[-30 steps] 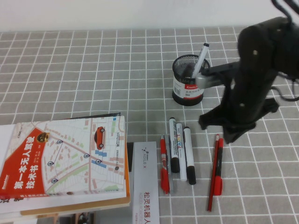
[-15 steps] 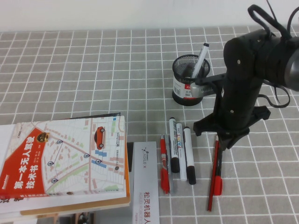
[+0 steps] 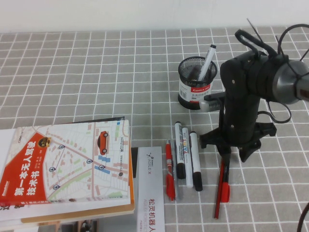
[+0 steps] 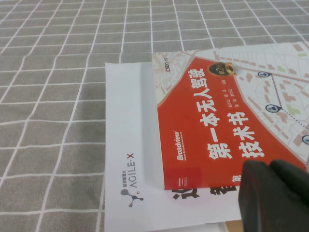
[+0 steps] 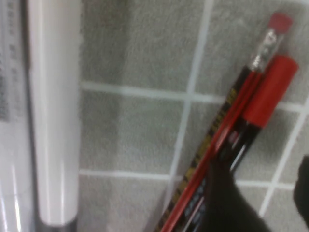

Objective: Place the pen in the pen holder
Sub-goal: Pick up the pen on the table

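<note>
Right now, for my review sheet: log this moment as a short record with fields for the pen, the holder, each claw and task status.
pen: red-capped pen flat on the table, tight beside a dark-red pencil
holder: black mesh pen holder upright, one white marker inside
right claw: right claw low over the pen's upper end, jaws apart, nothing held
left claw: left claw above the book, parked
status: pen not yet picked up

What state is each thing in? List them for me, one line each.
pen: lying flat on the table, alongside the pencil.
pen holder: upright, one white marker leaning inside.
right tool: open, low over the pen's upper end.
left tool: above the book's corner.
book: closed, lying flat.
</note>
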`<move>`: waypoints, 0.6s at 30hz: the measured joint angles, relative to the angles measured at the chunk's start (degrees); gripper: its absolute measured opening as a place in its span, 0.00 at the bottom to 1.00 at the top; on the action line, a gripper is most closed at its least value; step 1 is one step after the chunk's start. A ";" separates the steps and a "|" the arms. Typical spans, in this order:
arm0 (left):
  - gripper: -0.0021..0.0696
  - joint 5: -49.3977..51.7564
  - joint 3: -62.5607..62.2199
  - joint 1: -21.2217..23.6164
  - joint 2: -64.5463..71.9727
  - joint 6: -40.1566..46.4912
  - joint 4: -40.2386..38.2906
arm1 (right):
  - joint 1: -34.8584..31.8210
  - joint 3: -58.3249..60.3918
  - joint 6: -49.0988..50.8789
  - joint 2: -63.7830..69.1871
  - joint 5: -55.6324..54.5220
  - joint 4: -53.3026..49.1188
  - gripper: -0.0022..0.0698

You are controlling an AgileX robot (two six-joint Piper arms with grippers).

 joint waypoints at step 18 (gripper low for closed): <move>0.02 0.00 0.00 0.00 0.00 0.00 0.00 | 0.10 -0.56 2.13 0.97 -2.00 1.02 0.05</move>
